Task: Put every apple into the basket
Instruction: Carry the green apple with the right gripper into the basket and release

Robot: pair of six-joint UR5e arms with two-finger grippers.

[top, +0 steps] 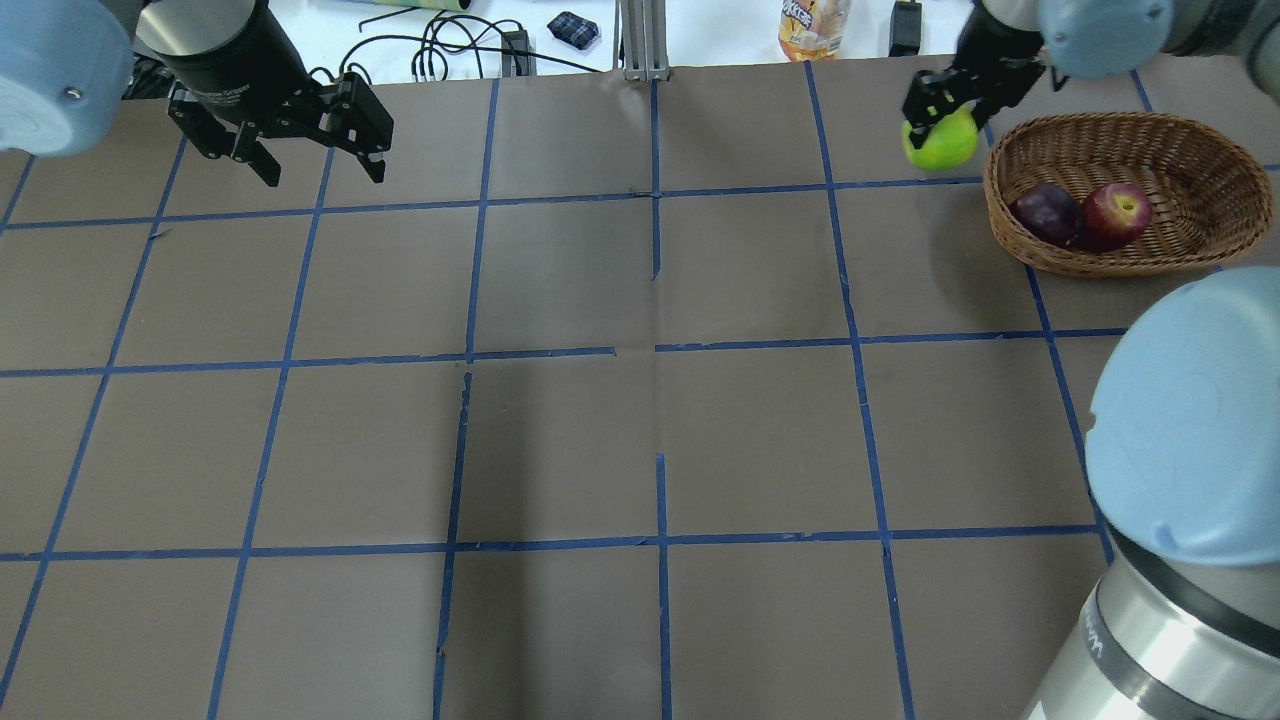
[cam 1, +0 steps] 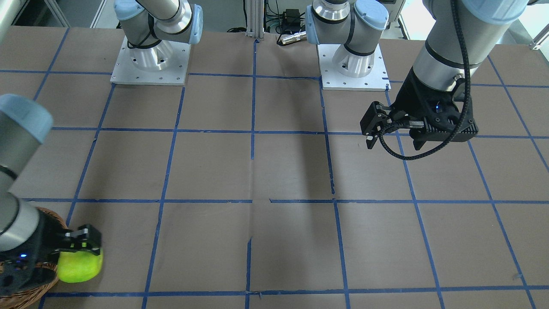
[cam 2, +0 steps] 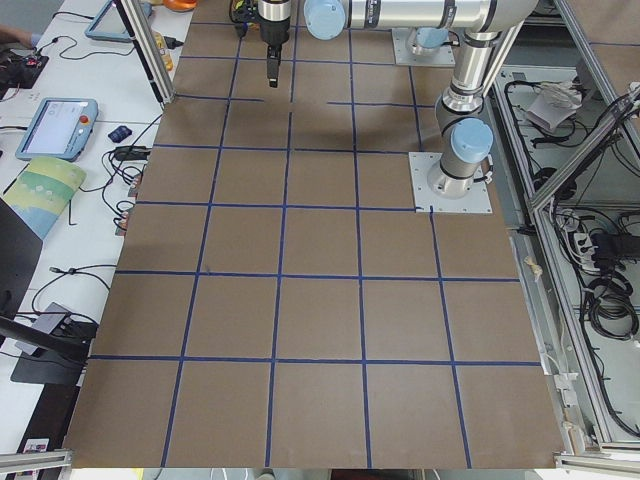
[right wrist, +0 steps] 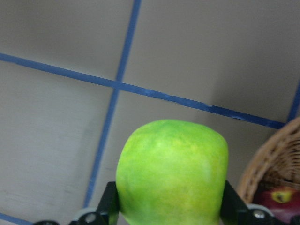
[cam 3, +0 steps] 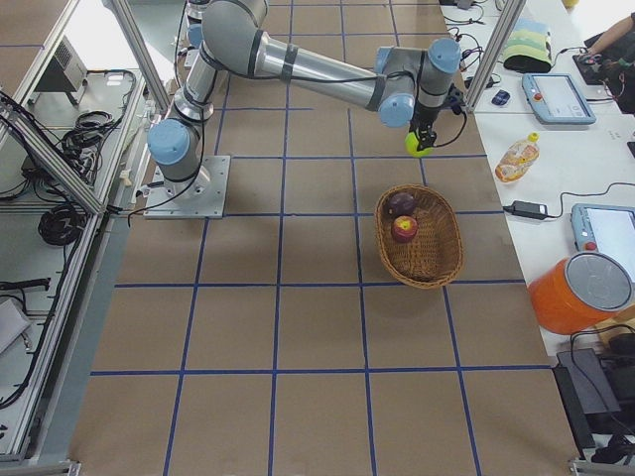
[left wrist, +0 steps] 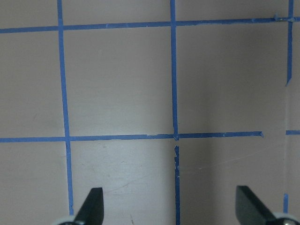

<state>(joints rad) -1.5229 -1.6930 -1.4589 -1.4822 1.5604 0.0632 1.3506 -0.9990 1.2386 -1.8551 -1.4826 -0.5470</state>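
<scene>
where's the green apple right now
The green apple is held in the right gripper, at the far right of the overhead view, just outside the basket's left rim; the other two apples lie inside the basket.

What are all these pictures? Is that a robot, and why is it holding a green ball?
Yes, it is a robot with two arms bolted to a table marked in blue tape squares. Six cameras took these at the same moment: one above, one in front, one at each end, and one on each wrist.

The green ball is really a green apple. The right gripper pinches it between two black fingers, just beside a woven basket, not yet over it. The wrist picture shows the apple very close up.

Inside the basket lie a red apple and a dark purple apple, touching.

The left gripper waits far away, open and holding nothing.
</scene>
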